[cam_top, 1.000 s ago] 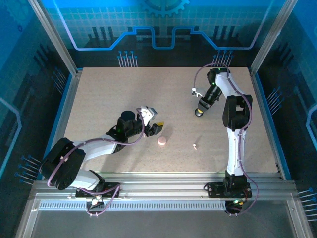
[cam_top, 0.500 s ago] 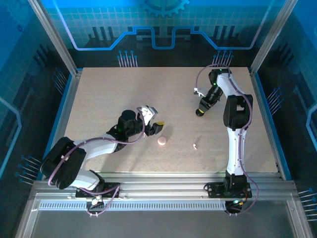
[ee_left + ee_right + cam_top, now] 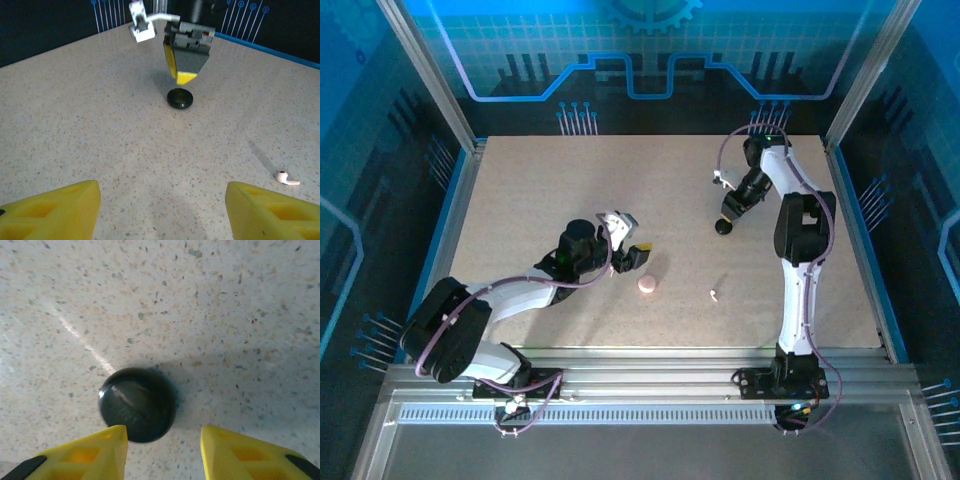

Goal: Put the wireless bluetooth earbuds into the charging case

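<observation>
The charging case (image 3: 647, 285), a small round pale-pink puck, lies on the table at centre. One tiny white earbud (image 3: 714, 295) rests to its right, and the left wrist view has this earbud (image 3: 286, 178) at its right edge. My left gripper (image 3: 633, 256) hovers just up-left of the case, and its yellow fingers (image 3: 50, 210) stand wide open over bare table. My right gripper (image 3: 728, 212) is farther back, open, just above a flat black disc (image 3: 137, 403) that lies free on the table ahead of its left finger (image 3: 80, 455).
The black disc (image 3: 723, 226) sits at the back right of the speckled table (image 3: 540, 190). In the left wrist view the right gripper (image 3: 182, 75) hangs over the disc (image 3: 180, 98). Metal frame posts and blue panels wall the table in.
My right gripper has opened and drawn back a little from the black disc, which now lies free on the table. The left arm has not moved.
</observation>
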